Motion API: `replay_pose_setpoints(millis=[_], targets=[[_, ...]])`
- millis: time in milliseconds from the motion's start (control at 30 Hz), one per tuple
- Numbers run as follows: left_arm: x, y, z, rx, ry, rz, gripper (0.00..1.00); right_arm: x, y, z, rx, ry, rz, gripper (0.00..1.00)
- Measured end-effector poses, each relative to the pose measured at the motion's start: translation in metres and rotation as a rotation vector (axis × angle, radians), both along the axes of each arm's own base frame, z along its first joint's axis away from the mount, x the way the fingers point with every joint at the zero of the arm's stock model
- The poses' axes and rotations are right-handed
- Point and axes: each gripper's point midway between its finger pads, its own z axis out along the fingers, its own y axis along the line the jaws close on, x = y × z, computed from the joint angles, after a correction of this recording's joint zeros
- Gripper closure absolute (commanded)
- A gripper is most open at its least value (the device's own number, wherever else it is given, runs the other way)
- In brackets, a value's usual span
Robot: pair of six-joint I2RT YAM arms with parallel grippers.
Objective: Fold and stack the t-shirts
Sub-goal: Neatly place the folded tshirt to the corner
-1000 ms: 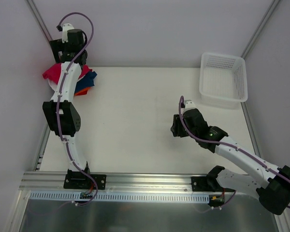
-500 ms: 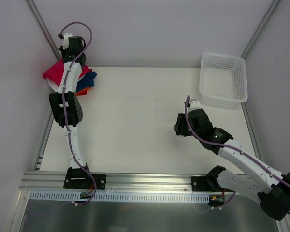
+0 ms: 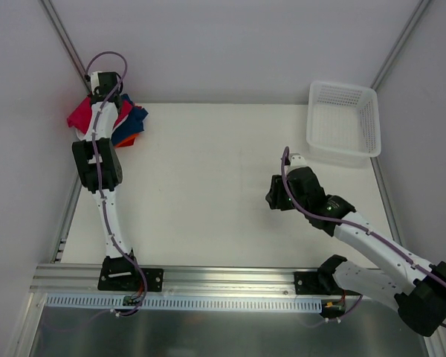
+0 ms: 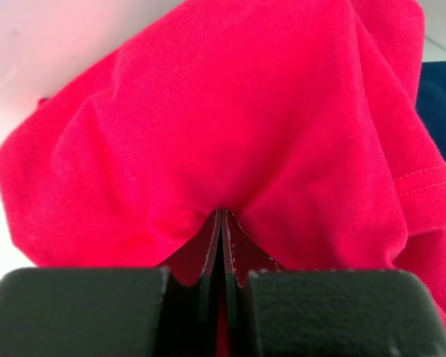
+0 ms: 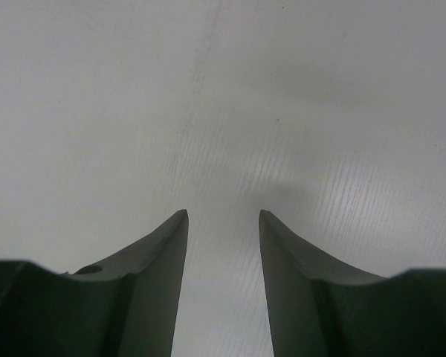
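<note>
The t-shirts lie heaped at the table's far left corner: a crimson-red t-shirt [image 3: 79, 115] on top, dark blue cloth [image 3: 137, 117] and orange cloth [image 3: 128, 138] showing beneath it to the right. My left gripper [image 3: 102, 95] reaches down onto the heap. In the left wrist view the red t-shirt [image 4: 230, 119] fills the frame, and my left gripper [image 4: 221, 213] is shut, pinching a fold of it at the tips. My right gripper [image 3: 272, 198] hovers over bare table right of centre, open with nothing between its fingers [image 5: 223, 214].
A white plastic lattice basket [image 3: 334, 152] stands at the back right corner. Walls close in behind and to the left of the heap. Dark blue cloth [image 4: 440, 104] shows at the right edge of the left wrist view.
My left arm has come down onto the heap and its gripper has gone from open to shut on the red t-shirt. The right arm has shifted slightly right and stayed open.
</note>
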Motion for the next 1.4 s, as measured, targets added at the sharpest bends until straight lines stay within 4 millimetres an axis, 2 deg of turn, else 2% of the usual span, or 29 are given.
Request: replay_pose_setpoints(millis=[267, 533, 733, 867, 1000, 1133, 1167, 1200, 1300, 1367, 1400], targets=[[0.004, -0.009, -0.011, -0.184, -0.034, -0.027, 1.0, -0.002, -0.001, 0.01, 0.026, -0.023, 0.003, 0.54], [0.006, -0.018, -0.019, -0.238, -0.041, -0.035, 1.0, -0.006, -0.004, 0.022, 0.061, -0.051, -0.005, 0.54], [0.003, -0.027, -0.013, -0.212, -0.036, -0.032, 1.0, -0.007, -0.004, 0.021, 0.066, -0.042, -0.012, 0.54], [-0.005, -0.049, 0.001, -0.176, -0.01, -0.046, 1.0, -0.008, -0.004, 0.02, 0.065, -0.037, -0.014, 0.54], [-0.015, -0.094, 0.029, -0.155, 0.009, -0.113, 1.0, -0.009, -0.005, 0.018, 0.064, -0.032, -0.016, 0.54], [-0.024, -0.135, 0.081, -0.127, -0.047, -0.189, 0.99, -0.009, -0.005, 0.018, 0.064, -0.033, -0.016, 0.54], [-0.027, -0.145, 0.098, -0.118, -0.07, -0.211, 0.92, -0.009, -0.005, 0.018, 0.064, -0.033, -0.016, 0.53], [-0.032, -0.154, 0.12, -0.103, -0.103, -0.23, 0.9, -0.009, -0.005, 0.018, 0.064, -0.033, -0.016, 0.52], [-0.048, -0.167, 0.173, -0.081, -0.199, -0.258, 0.75, -0.009, -0.005, 0.018, 0.063, -0.034, -0.017, 0.47], [-0.06, -0.176, 0.204, -0.081, -0.258, -0.278, 0.57, -0.008, -0.005, 0.018, 0.062, -0.034, -0.018, 0.41], [-0.067, -0.18, 0.217, -0.079, -0.284, -0.285, 0.53, -0.008, -0.005, 0.018, 0.063, -0.034, -0.02, 0.39]])
